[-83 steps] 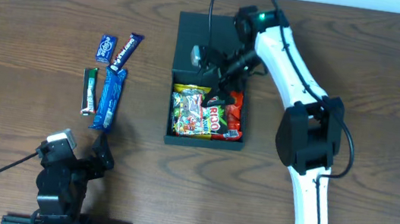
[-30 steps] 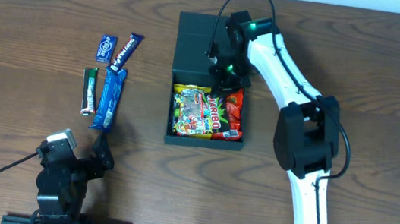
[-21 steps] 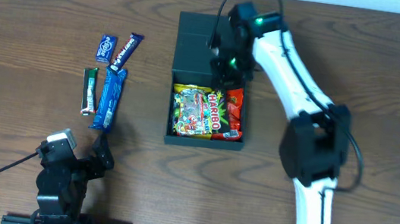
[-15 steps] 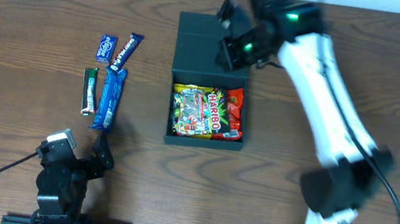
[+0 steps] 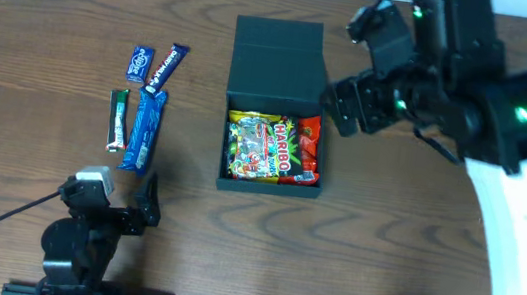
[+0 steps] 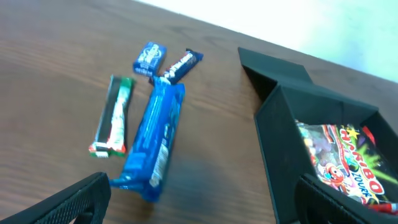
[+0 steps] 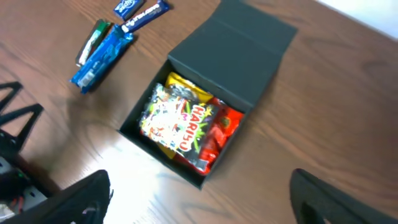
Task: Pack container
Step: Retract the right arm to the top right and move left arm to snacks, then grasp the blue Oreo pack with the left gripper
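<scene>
Hovering released and empty, the right claw (image 5: 347,105) has the container (image 5: 281,54) just left of it; bars (image 5: 143,131) ahead of the released left claw (image 5: 140,208) likely need grasping next.

The dark teal-grey rectangular container (image 5: 267,187) sits open in the middle of the table (image 5: 412,246), its hinged lid (image 5: 279,59) folded back on the far side. Inside, a Haribo bag (image 5: 261,147) and a red packet (image 5: 310,145) lie side by side.

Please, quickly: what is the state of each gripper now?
Left gripper: open, holding nothing.
Right gripper: open, holding nothing.
</scene>
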Tool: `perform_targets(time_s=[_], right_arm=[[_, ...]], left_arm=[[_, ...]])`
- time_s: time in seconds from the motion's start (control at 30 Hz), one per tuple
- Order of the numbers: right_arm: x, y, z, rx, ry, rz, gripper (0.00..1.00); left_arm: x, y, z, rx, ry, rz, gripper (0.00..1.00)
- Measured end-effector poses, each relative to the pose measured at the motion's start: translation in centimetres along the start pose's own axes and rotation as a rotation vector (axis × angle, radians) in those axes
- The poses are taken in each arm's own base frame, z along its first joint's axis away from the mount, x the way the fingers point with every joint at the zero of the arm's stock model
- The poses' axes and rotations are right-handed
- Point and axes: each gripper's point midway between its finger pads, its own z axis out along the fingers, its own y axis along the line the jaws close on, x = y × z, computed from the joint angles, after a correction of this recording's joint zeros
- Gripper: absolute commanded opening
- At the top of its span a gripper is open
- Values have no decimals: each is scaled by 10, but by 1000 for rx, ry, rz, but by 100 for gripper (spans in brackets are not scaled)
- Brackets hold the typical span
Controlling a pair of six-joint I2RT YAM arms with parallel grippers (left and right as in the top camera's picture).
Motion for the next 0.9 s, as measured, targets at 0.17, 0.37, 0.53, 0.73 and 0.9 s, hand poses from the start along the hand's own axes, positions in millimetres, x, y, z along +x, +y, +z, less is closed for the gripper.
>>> perform_targets(time_s=[0.17, 0.37, 0.53, 0.73, 0.9], right_arm=[[2, -14, -33, 88, -69, 1, 93], [-10, -53, -55, 215, -168, 55, 96], [-23, -90, -50, 292, -208, 96, 99], [-39, -125, -23, 333, -210, 112, 99], [-43, -148, -9, 357, -206, 136, 99]], left_arm=[[-32, -2, -4, -51, 49, 69, 95], [-45, 12, 29, -146, 259, 86, 96], [-70, 18, 67, -194, 366, 86, 96], [-57, 29, 105, -236, 594, 60, 95], [-16, 42, 127, -265, 787, 33, 95]])
